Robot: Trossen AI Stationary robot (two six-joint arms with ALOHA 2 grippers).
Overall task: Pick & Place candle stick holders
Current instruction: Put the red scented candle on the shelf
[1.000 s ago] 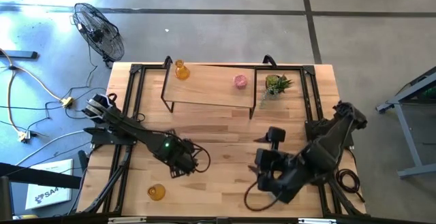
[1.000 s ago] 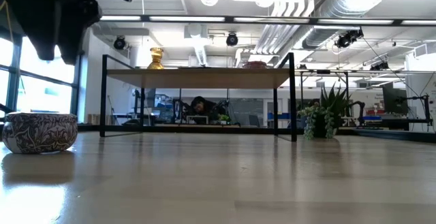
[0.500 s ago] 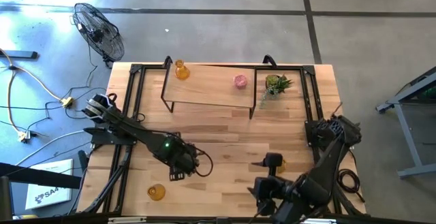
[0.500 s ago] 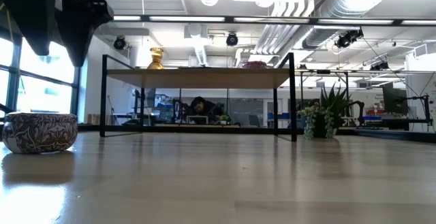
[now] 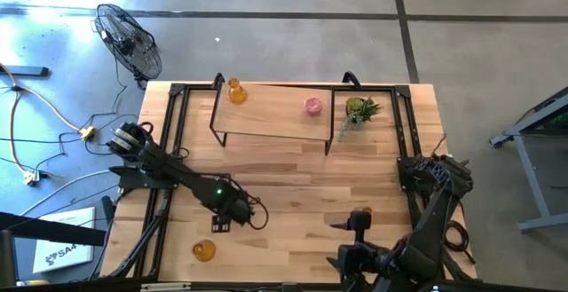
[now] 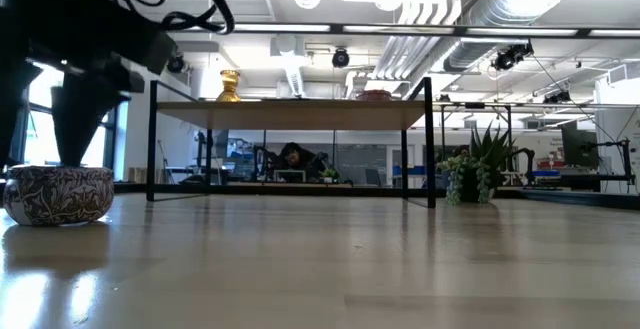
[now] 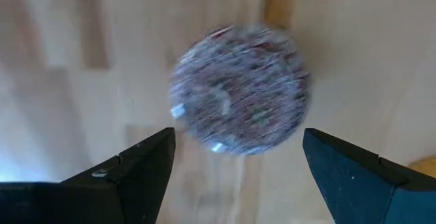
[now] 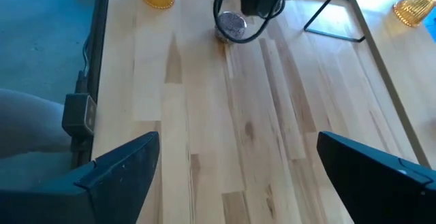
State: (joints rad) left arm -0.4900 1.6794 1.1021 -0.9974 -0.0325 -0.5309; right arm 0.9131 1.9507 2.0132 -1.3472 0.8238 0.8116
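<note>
A round glass holder with a mottled pattern (image 6: pixel 60 194) stands on its base on the table at the near left. It also shows in the left wrist view (image 7: pixel 238 88) and the right wrist view (image 8: pixel 231 24). My left gripper (image 7: pixel 238 139) is open straight above it, pointing down, one finger on either side, and hides it in the high view (image 5: pixel 222 218). An amber holder (image 5: pixel 204 250) stands by the near-left edge. Another amber holder (image 5: pixel 235 90) and a pink one (image 5: pixel 313 106) stand on the raised shelf. My right gripper (image 8: pixel 231 183) is open and empty near the near edge (image 5: pixel 348 258).
A wooden shelf on a black frame (image 5: pixel 266 123) stands at the far middle. A spiky green potted plant (image 5: pixel 359 110) stands at its right end. Bare wood lies between the two arms. A floor fan (image 5: pixel 129 39) stands beyond the far-left corner.
My left gripper has gone down and a little toward the near-left, until it stands over the round patterned holder. My right arm has drawn back toward the table's near edge. The holders have not moved.
</note>
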